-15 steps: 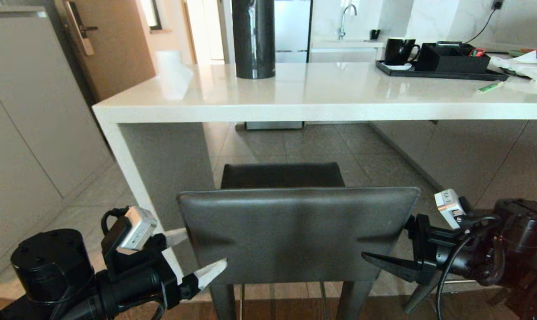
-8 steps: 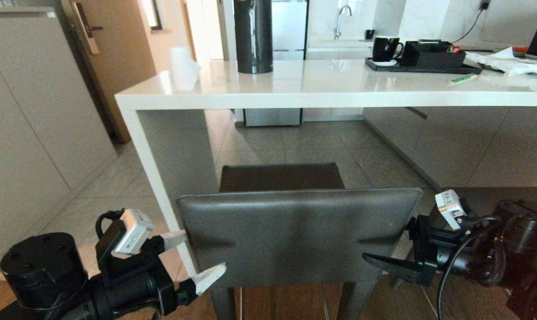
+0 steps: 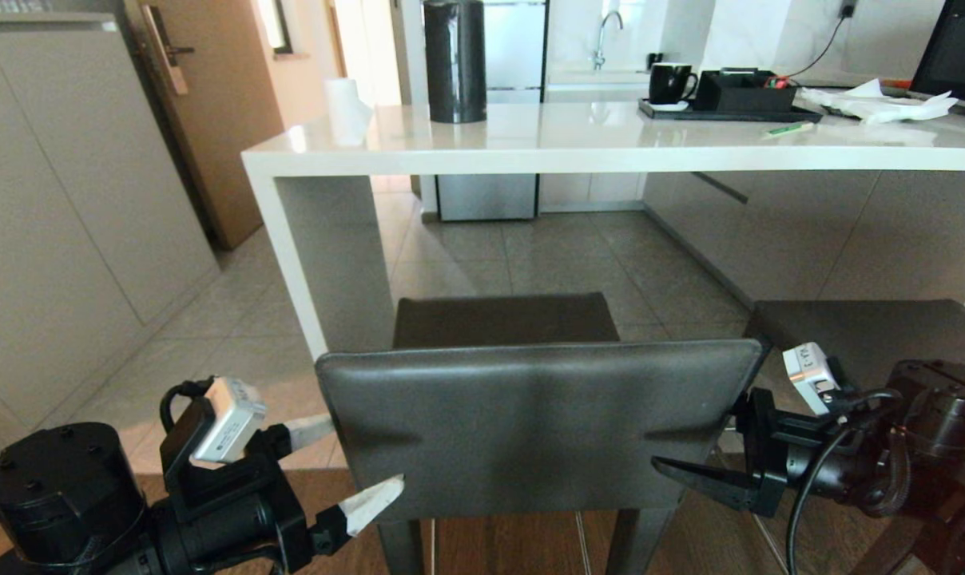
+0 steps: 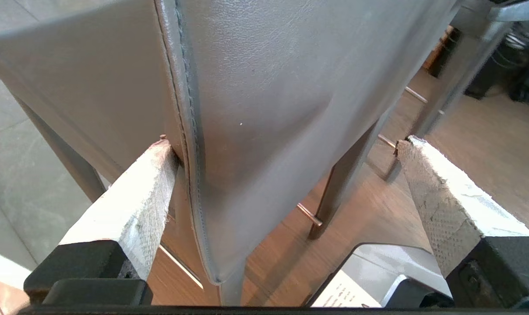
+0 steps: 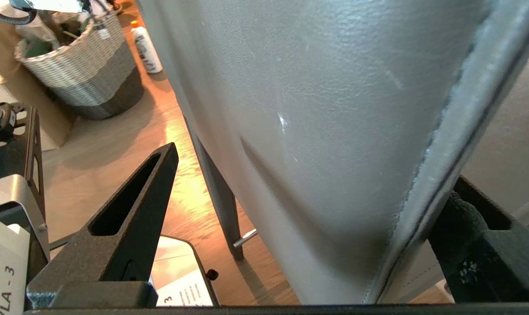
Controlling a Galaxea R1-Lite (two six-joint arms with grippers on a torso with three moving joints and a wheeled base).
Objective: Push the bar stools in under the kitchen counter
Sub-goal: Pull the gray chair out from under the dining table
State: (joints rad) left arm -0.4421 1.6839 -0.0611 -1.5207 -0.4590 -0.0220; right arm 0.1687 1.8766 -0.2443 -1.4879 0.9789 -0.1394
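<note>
the bar stool was not under the table yet, a second stool waited too, and the left gripper and right gripper were wide around its backrest sides.

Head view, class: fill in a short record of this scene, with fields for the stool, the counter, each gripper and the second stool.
stool: backrest faces the robot, seat short of the kitchen counter, not under it
left gripper: open, straddling the backrest's left edge
right gripper: open, straddling the right edge
second stool: to the right, only its seat shows
</note>
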